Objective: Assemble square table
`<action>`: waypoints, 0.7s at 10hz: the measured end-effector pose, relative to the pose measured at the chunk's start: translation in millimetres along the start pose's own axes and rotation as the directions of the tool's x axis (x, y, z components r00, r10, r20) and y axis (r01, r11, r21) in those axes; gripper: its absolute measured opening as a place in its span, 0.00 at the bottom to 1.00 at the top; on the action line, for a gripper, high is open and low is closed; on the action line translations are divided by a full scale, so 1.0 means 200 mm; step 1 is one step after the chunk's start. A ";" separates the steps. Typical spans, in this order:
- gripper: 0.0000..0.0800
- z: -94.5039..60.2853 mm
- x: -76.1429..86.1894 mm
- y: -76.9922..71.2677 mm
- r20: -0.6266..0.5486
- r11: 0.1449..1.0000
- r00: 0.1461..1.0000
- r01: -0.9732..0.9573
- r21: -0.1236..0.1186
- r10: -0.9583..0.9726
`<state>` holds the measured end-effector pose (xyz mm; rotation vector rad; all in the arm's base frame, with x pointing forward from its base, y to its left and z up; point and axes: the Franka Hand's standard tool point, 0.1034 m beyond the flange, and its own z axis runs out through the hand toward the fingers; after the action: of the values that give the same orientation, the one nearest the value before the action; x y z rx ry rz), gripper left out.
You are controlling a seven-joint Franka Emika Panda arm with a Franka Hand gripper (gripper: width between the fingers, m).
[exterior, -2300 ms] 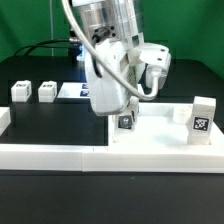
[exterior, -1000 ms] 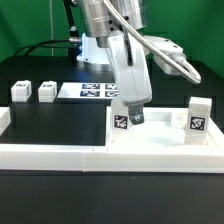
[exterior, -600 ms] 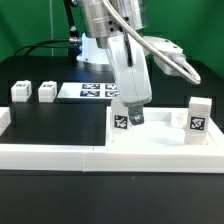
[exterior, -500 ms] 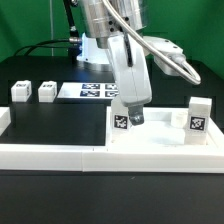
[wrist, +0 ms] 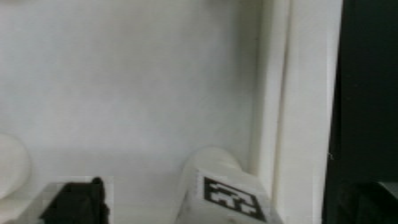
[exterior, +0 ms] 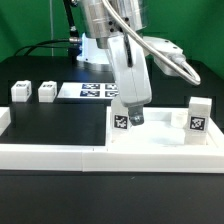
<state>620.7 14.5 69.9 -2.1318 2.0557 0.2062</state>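
Note:
The white square tabletop point(exterior: 160, 136) lies at the exterior view's right, behind the front wall. Two tagged white legs stand upright on it: one at its left corner point(exterior: 120, 122) and one at its right corner point(exterior: 200, 115). Two more legs point(exterior: 20, 92) point(exterior: 46, 92) sit loose at the exterior view's left. My gripper point(exterior: 129, 115) hangs right over the left-corner leg. In the wrist view that leg point(wrist: 231, 193) shows between my gripper's point(wrist: 228, 206) spread jaws, with a clear gap to the dark finger point(wrist: 75, 203). The gripper is open. The tabletop's raised rim point(wrist: 294, 100) runs beside the leg.
A long low white border wall point(exterior: 90, 156) runs along the front. The marker board point(exterior: 92, 91) lies flat behind the arm. Cables and the robot base point(exterior: 95, 50) stand at the back.
Since the oldest frame the arm has turned and shifted a little to the exterior view's right over the left-corner leg. Over the last second nothing has moved.

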 end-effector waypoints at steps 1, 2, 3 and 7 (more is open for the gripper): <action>0.81 0.00 0.00 0.00 0.000 1.000 1.000 0.000 0.000 0.000; 0.81 -0.01 0.00 0.00 0.001 1.000 1.000 0.024 0.001 -0.024; 0.81 -0.06 -0.01 0.00 0.013 0.993 0.993 0.117 0.006 -0.117; 0.81 -0.17 -0.09 0.03 0.057 0.878 0.877 0.478 -0.004 -0.477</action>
<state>612.9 23.8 105.8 -2.5289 1.4344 0.2098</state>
